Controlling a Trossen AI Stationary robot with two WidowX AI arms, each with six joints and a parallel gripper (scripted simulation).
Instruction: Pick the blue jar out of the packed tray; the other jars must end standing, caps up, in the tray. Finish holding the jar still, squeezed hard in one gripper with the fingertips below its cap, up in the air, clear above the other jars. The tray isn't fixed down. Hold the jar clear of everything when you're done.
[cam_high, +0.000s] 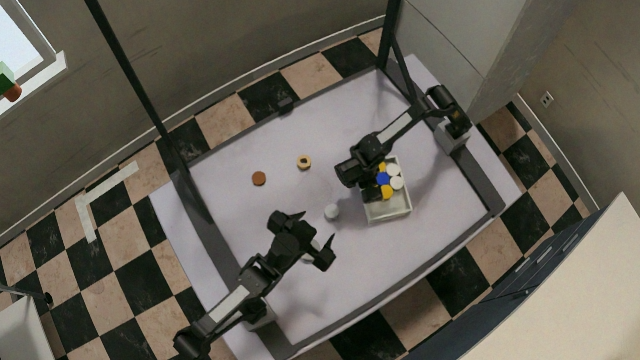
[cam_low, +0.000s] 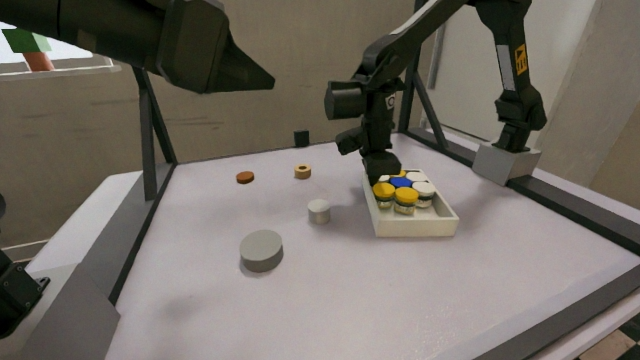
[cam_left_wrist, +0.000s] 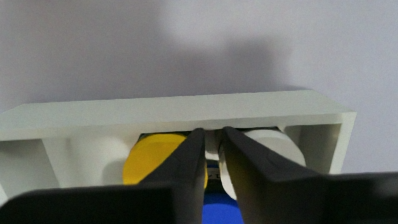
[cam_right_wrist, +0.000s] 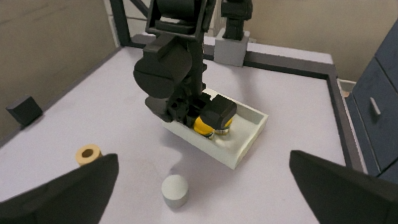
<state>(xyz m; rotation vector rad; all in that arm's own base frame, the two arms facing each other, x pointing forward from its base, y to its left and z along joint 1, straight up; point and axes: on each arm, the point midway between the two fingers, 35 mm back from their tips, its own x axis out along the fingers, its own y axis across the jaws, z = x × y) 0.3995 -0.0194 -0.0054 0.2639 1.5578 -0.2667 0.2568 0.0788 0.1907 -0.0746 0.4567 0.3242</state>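
Note:
The white tray (cam_high: 391, 199) holds several jars packed at its far end, all standing caps up. The blue jar (cam_high: 382, 178) is in the middle of them, between yellow-capped jars (cam_low: 384, 192) and white-capped jars (cam_low: 424, 190). My left gripper (cam_low: 381, 172) points straight down into the tray at the far side of the blue jar (cam_low: 400, 182). In the left wrist view its fingertips stand a narrow gap apart, pushed down between a yellow cap (cam_left_wrist: 150, 157) and a white cap (cam_left_wrist: 272, 145), holding nothing. My right gripper (cam_high: 316, 227) is wide open and empty, high above the table.
A small grey cylinder (cam_low: 318, 211) stands left of the tray (cam_low: 410, 205). A wide grey disc (cam_low: 261, 249) lies nearer the front. A brown disc (cam_low: 245, 177), a tan ring (cam_low: 302, 171) and a black cube (cam_low: 301, 138) lie toward the back. Frame posts stand at the table's edges.

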